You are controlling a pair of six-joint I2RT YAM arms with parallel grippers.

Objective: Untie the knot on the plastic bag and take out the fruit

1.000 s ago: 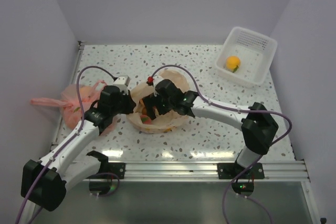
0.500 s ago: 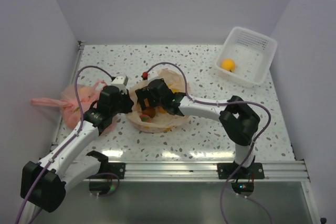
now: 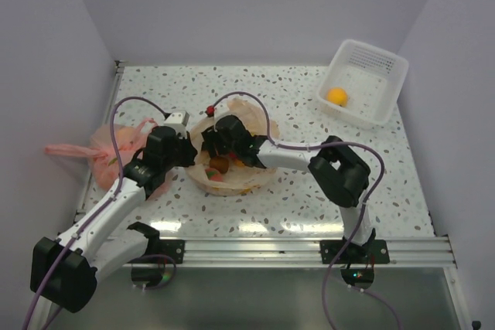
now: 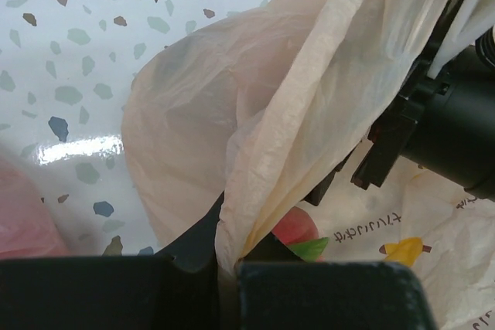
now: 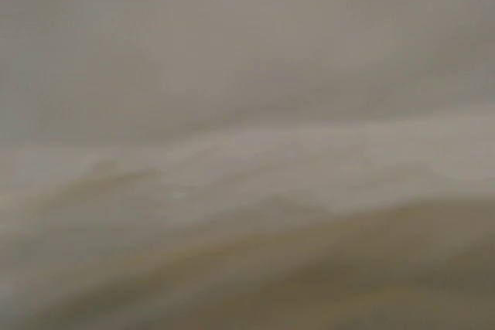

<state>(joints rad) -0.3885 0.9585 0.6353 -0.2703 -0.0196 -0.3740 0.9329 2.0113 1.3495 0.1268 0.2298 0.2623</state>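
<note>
Peach-toned film, thin and creased, is pinched flat between the fingers (image 4: 325,295) of the left gripper (image 4: 229,268), which is clenched on the left rim of the plastic bag (image 4: 309,90).
Right gripper (image 3: 220,143): sunk in the bag's open mouth. Its own camera shows only blurred pale film, so its grip cannot be told.
Knot: none seen, judged undone.
Step in hand: taking out fruit. The next move calls for the rim held wide and a clean close on one piece.
Inside the bag: red fruit (image 4: 298,226), rounded, glossy, with a green leaf.
Far right of the bag: white slotted basket (image 3: 384,112) holding one orange fruit (image 3: 336,96).
Left of the bag: pink bag (image 3: 116,144), crinkled.
</note>
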